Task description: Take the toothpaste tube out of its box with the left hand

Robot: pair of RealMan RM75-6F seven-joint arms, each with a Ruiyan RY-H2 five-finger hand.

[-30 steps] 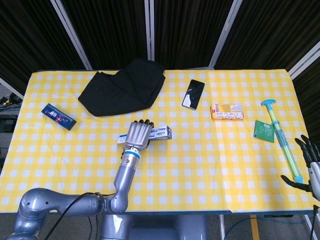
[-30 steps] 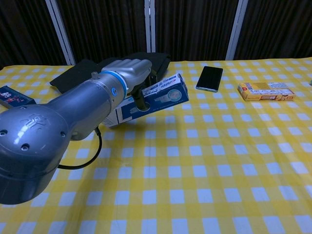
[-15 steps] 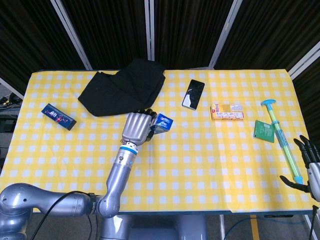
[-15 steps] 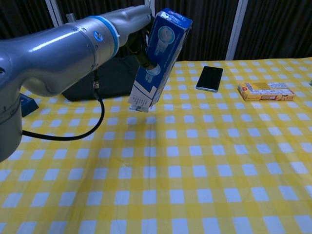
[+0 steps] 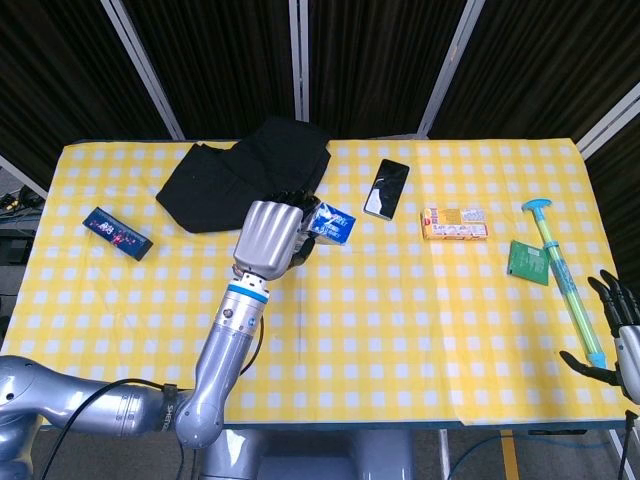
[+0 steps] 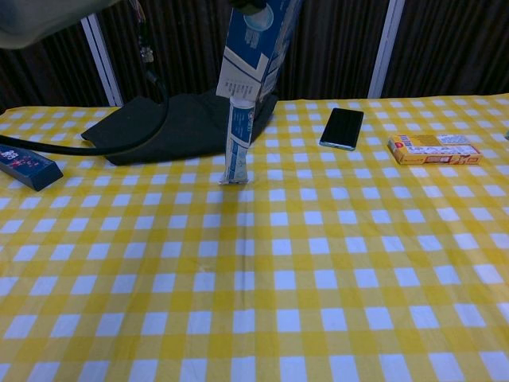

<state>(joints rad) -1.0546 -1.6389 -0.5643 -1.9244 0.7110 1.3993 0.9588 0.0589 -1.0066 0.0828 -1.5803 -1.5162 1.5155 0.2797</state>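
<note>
Chest view shows the box (image 6: 256,48) held upended high over the desk (image 6: 334,270), its open end down, with the toothpaste tube (image 6: 238,143) sliding out below it. The tube hangs nearly upright, its top still inside the box mouth and its lower end at or just above the cloth (I cannot tell whether it touches). In the head view the left hand (image 5: 268,238) is clamped around the box, fingers wrapped over its far side, so only the box's top end shows just beyond the knuckles.

The step in hand is the shake-out: the tube looks more than halfway free. The next move probably calls for lifting the box a little higher, or giving it a small jiggle, so the tube drops clear and lies on the desk under the hand.

Half a second ago the box was tilted and lower, with no tube showing; now it stands vertical, higher, and the tube has emerged.

The right hand (image 5: 615,335) waits far off to the right at the desk edge, fingers apart and holding nothing. A black cloth (image 6: 171,127) lies just beyond the tube.
</note>
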